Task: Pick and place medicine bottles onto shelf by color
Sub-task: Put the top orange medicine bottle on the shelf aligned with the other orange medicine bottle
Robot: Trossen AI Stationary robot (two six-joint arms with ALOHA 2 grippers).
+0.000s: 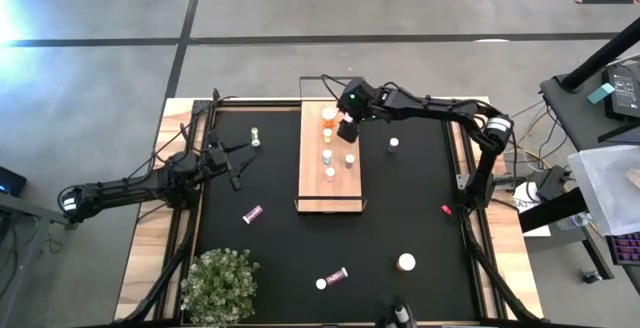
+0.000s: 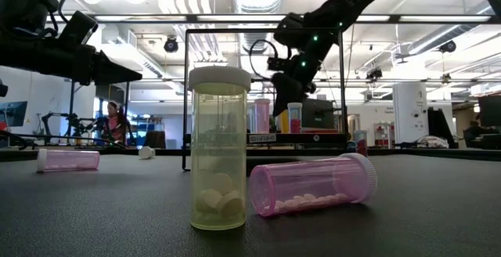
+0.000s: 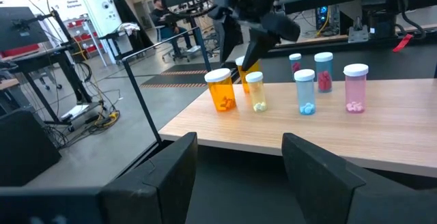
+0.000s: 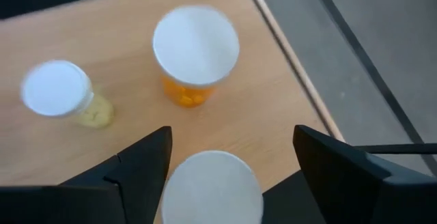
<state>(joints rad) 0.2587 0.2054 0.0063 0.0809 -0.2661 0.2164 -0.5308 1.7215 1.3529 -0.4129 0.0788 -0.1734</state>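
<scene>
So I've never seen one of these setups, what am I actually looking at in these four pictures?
It is a two-armed robot at a table sorting medicine bottles onto a wooden shelf. One picture looks straight down, one looks level across the tabletop, and the other two come from cameras on each arm's wrist. The right gripper hangs over the far end of the shelf, its fingers spread around the white cap of an orange bottle standing there, so it looks just released or about to be gripped. The left gripper waits open over the black mat, holding nothing. Several bottles stand on the shelf; others are scattered on the mat, including a lying pink bottle and a standing yellowish bottle.
</scene>
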